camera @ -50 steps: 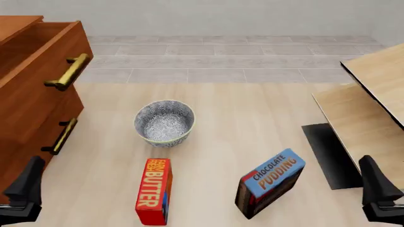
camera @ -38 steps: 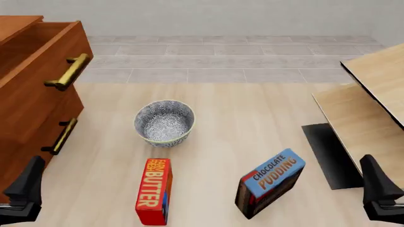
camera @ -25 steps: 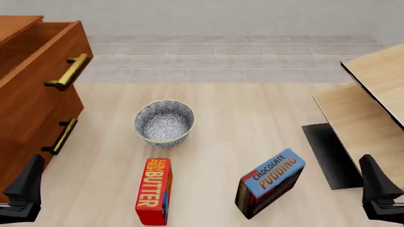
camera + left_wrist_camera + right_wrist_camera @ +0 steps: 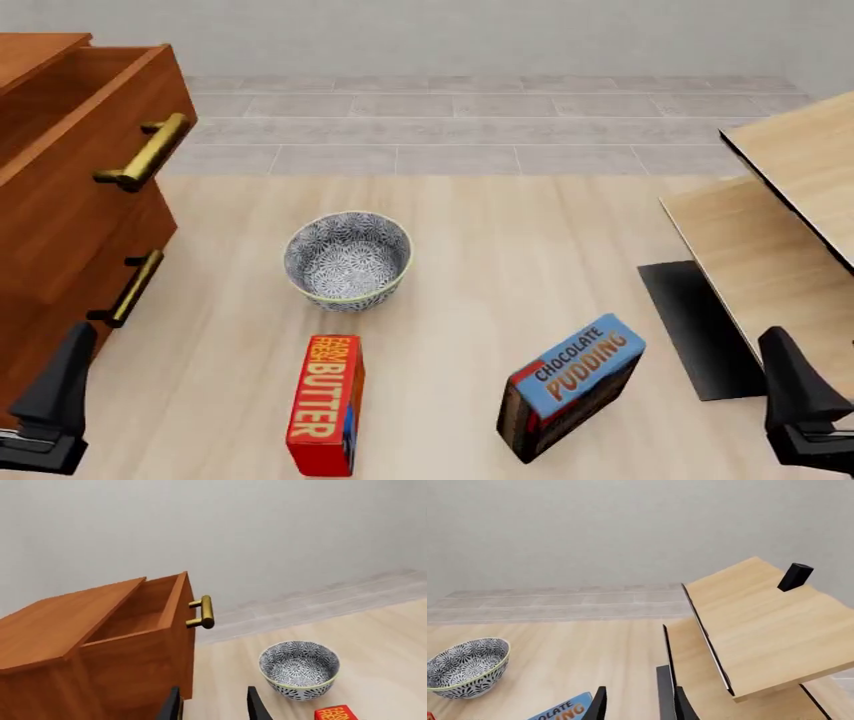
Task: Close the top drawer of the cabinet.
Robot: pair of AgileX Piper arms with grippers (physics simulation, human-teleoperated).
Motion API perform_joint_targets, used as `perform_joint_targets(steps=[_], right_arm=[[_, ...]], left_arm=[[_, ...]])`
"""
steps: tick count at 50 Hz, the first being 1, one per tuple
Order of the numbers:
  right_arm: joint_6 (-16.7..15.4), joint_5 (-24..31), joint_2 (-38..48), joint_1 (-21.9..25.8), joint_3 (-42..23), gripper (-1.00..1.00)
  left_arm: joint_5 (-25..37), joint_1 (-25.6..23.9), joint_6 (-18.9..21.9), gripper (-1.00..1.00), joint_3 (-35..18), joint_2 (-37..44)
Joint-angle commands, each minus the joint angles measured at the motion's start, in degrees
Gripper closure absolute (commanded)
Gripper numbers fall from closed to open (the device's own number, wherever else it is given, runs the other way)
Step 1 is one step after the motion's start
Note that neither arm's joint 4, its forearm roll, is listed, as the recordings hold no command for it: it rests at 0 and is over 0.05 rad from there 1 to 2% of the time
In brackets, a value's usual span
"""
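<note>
- Left gripper [image 4: 54,395] of ours sits low at the near left, fingers apart around nothing; over the last second it has barely shifted.
- Our right gripper [image 4: 798,400] idles at the near right, likewise parted and empty.
- We see the top drawer [image 4: 83,150] still pulled out of the cabinet [image 4: 54,290], brass handle [image 4: 144,152] untouched.
- We judge closing has not begun; the patterned bowl [image 4: 347,258] stands clear of the push path.

The reddish-brown wooden cabinet [image 4: 54,290] stands at the worktop's left edge, its top drawer with brass bar handle [image 4: 83,150] pulled open, visibly empty.
</note>
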Motion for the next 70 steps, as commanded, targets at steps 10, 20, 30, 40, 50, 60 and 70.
perform_joint_targets(steps=[10,20,30,40,50,60,70], right_arm=[[0.34,0.54,-0.17,0.89,0.15,-1.0],[1.26,0.83,0.01,1.09,0.16,-1.0],[2.32,0.84,1.12,1.35,0.16,-1.0],[3.37,0.38,2.01,1.48,0.16,-1.0],[3.36,0.93,1.6,1.71,0.16,-1.0],[3.23,-0.15,2.84,2.14,0.12,-1.0],[3.16,0.25,2.55,2.45,0.11,-1.0]], left_arm=[[-3.39,-2.95,10.21,-1.0,-0.09,0.08],[-3.05,-3.61,13.03,-1.0,-1.26,0.24],[-8.66,-4.02,15.03,-1.0,-0.96,5.78],[-16.89,-5.91,20.52,-1.0,0.44,11.56],[-22.45,-7.63,24.24,-1.0,0.54,16.38],[-28.83,-7.96,27.82,-1.0,1.05,21.71],[-38.03,-7.75,31.05,-1.0,0.43,30.76]])
